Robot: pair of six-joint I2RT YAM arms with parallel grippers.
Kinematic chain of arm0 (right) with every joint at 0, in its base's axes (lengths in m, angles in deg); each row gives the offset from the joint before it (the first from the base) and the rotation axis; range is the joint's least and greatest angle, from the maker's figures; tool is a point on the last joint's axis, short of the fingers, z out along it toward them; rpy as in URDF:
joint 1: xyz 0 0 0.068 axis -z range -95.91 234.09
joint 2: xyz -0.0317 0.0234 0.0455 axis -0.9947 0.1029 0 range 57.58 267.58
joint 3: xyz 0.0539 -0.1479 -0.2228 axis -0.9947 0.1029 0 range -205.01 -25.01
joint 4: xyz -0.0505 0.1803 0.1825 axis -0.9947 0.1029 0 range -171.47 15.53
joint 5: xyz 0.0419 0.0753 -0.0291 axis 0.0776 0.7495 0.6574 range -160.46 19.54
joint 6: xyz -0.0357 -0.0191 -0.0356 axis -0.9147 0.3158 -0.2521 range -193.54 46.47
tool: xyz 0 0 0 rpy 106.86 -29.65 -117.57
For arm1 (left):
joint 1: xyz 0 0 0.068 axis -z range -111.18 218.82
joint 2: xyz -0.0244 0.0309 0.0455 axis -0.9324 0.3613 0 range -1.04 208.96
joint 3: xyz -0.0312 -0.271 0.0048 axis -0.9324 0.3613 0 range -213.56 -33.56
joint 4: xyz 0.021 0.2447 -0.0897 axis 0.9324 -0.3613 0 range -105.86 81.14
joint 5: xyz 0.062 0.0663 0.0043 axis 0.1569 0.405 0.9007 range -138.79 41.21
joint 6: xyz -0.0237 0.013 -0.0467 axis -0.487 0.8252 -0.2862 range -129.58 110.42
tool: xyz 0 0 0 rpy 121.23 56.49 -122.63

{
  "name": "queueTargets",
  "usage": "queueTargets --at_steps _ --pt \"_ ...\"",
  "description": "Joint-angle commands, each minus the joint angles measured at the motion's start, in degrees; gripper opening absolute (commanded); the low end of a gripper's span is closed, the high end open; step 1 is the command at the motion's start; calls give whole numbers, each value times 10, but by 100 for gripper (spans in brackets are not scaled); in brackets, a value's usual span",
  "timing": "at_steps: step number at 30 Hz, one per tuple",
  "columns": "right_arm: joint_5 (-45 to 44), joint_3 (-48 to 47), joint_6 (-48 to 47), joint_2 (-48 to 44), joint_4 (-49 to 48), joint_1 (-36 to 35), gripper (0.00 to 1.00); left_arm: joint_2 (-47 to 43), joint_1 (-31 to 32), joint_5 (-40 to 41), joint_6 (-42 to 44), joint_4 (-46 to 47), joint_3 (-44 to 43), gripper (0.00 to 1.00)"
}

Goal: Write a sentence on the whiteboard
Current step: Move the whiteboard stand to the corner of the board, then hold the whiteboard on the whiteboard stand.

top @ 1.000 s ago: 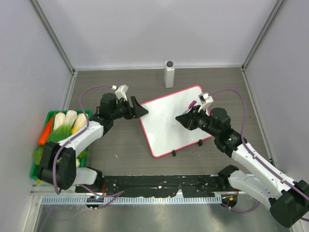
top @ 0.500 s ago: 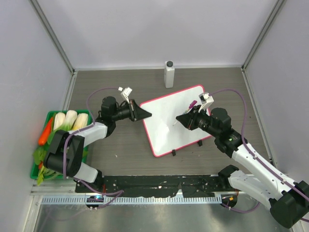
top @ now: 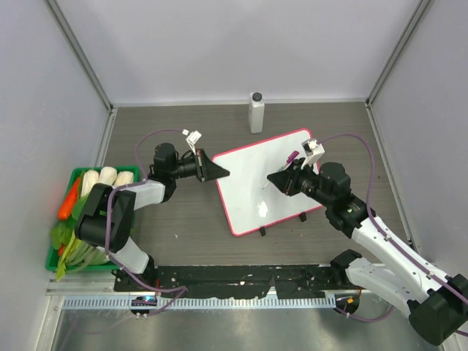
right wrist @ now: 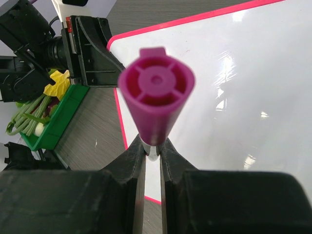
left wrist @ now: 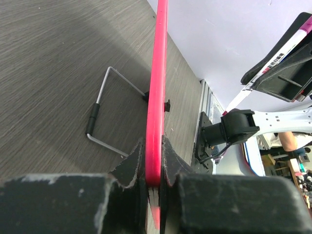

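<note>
- Scanning from the left, I see a green crate (right wrist: 56, 122) of vegetables at the table's left edge, well apart from the work.
- My left gripper (top: 219, 172) is clamped on the left edge of the whiteboard (top: 252, 194). The wrist view shows both jaws pinching the pink frame.
- The board stands propped up mid-table, turned at an angle, with its two black feet on the near edge. I see no writing on it.
- I judge it light, stiff and glossy, so it would likely skate or pivot under pen pressure. The frame is the place to hold it, not the white face.
- A white bottle (top: 256, 112) stands at the far edge, apart from the board.
- My right gripper (top: 284, 180) is closed around a marker (right wrist: 157, 87) with a purple end, poised over the board's right half. I cannot tell whether the tip touches.
</note>
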Motion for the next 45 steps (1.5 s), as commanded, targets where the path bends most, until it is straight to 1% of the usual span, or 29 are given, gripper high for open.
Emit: queueTargets --at_steps 1,12,19,23,26,28,29,31,33,34,35,37,41,45 --pt "-9 -30 -13 -12 -12 2 1 29 9 -79 105 -49 6 0" --pt "-7 -39 -13 -7 -10 1 1 45 11 -163 140 -114 -16 0" --pt "-6 -40 -10 -5 -10 2 1 63 30 -215 135 -111 -28 0" --pt "-6 -40 -11 -5 -9 0 1 61 34 -209 131 -113 -26 0" --pt "-7 -39 -11 -4 -9 1 1 40 34 -176 139 -128 -15 0" --pt "-7 -39 -8 -5 -9 1 1 16 34 -138 146 -144 -10 0" --pt "-6 -38 -7 -4 -10 2 1 2 35 -126 152 -155 -6 10" --pt "-6 -38 -7 -6 -10 1 1 -32 37 -92 151 -160 7 38" --pt "-6 -37 -6 -7 -11 0 1 -68 37 -57 152 -163 20 58" --pt "-5 -36 -5 -7 -12 2 1 -83 37 -43 152 -167 26 64" --pt "-4 -38 -5 -7 -13 1 1 -99 37 -26 152 -170 30 69" --pt "-1 -38 -4 -6 -14 0 1 -127 37 -4 151 -187 32 75" --pt "2 -37 -3 -6 -15 1 1 -193 37 64 157 -239 38 82" --pt "3 -32 0 -6 -17 1 1 -279 37 156 168 -298 52 89"
